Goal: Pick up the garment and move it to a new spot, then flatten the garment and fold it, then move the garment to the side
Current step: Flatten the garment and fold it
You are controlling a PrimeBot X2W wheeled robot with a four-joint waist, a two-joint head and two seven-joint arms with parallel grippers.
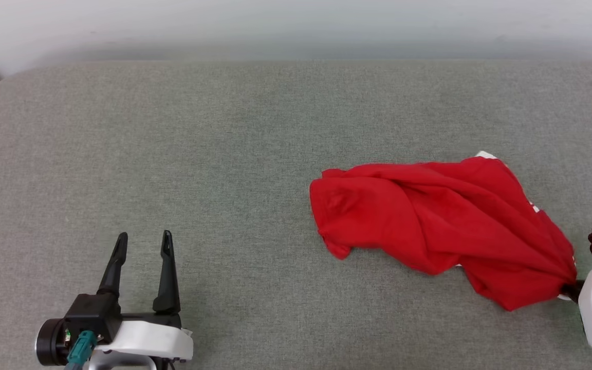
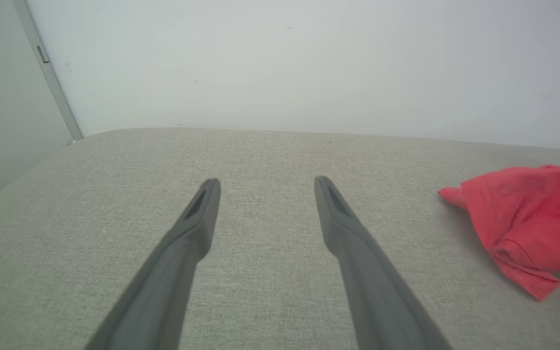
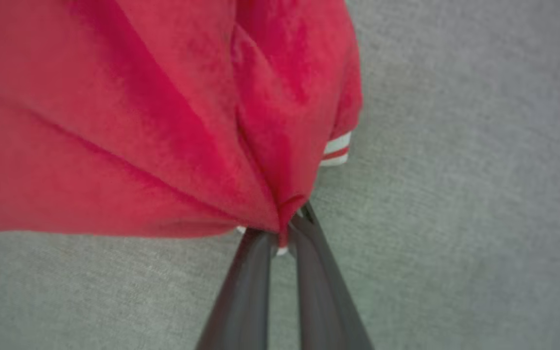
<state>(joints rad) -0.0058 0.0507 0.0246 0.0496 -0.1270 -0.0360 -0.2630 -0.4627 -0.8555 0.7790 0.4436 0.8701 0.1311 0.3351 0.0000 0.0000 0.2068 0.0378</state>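
A: Position of the garment (image 1: 429, 216) to be noted.

B: It is found crumpled on the right half of the grey padded surface (image 1: 198, 144). Its long axis is run from upper left to lower right in the head view, and the lower right end is drawn to a point.

A: And that point?

B: It is pinched by the right gripper (image 3: 285, 231). The two fingers are closed on a gathered fold, with cloth fanned out ahead of the tips. Most of the cloth is seen resting on the surface.

A: The other arm?

B: The left gripper (image 1: 144, 236) is held wide apart, with nothing between the fingers. It is well apart from the garment, which lies off to its right. The right arm is plainly nearer, and a lift is judged to be carried by it alone.

A: Look of the cloth?

B: Red, soft, deeply creased. A white cuff with red-and-white striped trim (image 3: 337, 150) is shown beside the pinch. No lettering can be made out.
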